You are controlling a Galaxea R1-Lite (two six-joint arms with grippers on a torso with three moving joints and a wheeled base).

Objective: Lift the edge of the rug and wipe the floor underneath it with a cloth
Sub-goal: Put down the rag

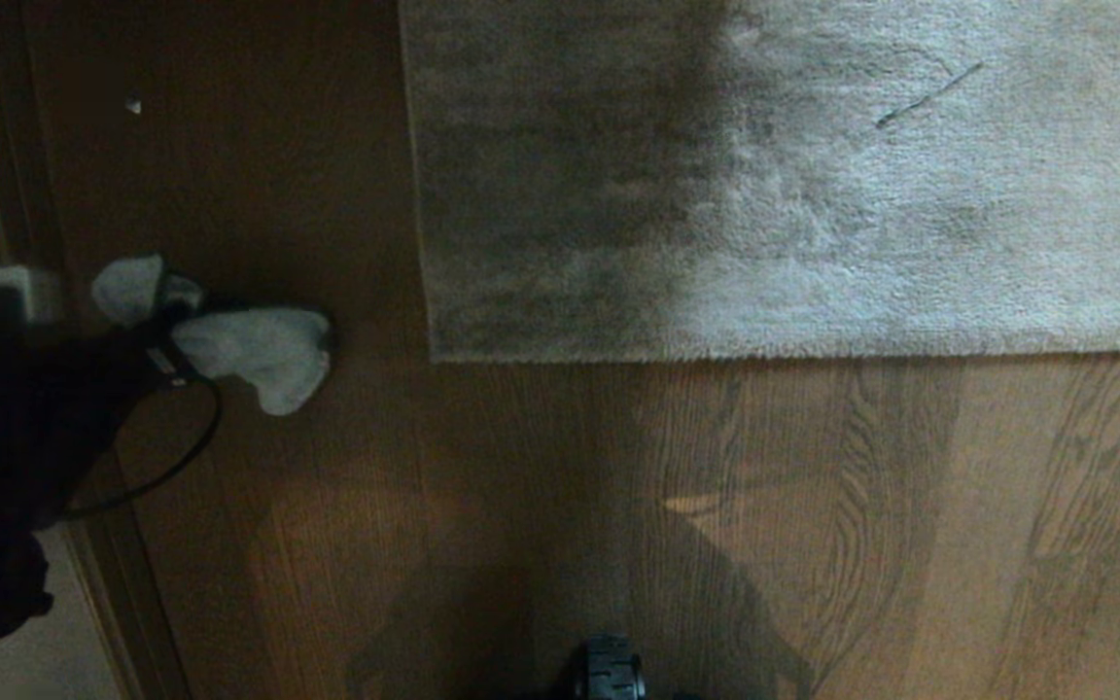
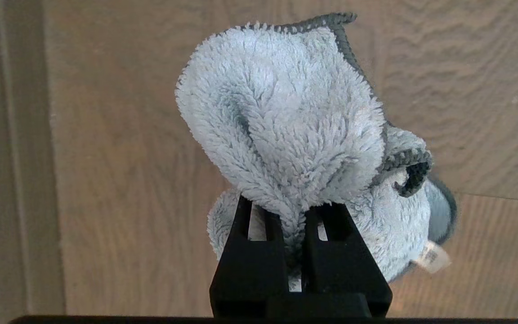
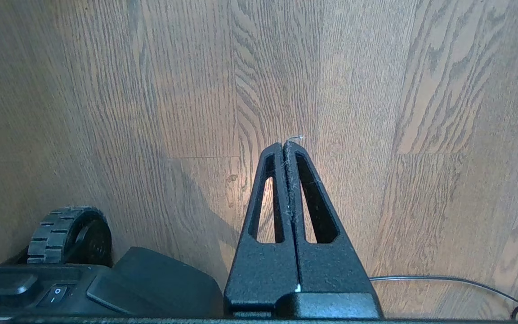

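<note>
The grey-beige rug lies flat, its near rug edge straight and its square corner towards the left. Brown wood-grain floor surrounds it. Left of that corner, over bare floor, my left gripper is shut on the pale fluffy cloth. In the left wrist view a fold of the cloth is pinched between the black fingers of the left gripper, and the rest bulges out past them. My right gripper is shut and empty above the floor, outside the head view.
A dark threshold strip runs along the far left with paler flooring beyond it. A black cable loops from the left arm. The robot's base wheel and a thin cable sit near the right gripper.
</note>
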